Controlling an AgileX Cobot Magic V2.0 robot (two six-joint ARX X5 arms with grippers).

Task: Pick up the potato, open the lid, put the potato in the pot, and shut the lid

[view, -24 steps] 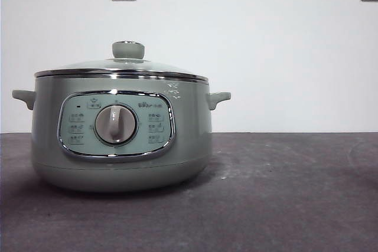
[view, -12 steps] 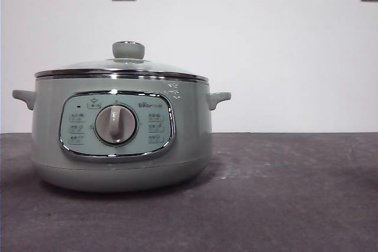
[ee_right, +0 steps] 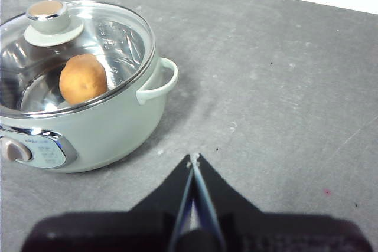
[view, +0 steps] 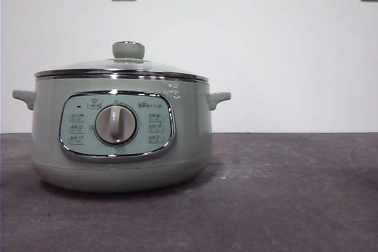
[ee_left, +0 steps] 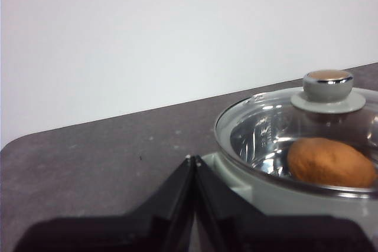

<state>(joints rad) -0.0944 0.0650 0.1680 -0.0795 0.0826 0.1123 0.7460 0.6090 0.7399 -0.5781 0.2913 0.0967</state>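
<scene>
One pot (view: 121, 140), sage-green, round-bodied, left on the grey table (view: 283, 199); wide bare room to its right. Glass lid (view: 121, 66) seated on its chrome rim. Potato (ee_right: 82, 79) inside, seen only from wrist views. Left gripper (ee_left: 194, 159) and right gripper (ee_right: 194, 157): jaws together, empty.

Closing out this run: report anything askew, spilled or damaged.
Nothing stands out. The lid sits level on the pot, the potato lies inside under the glass, and the table shows only faint scuffs. The left gripper and right gripper are shut, empty.
</scene>
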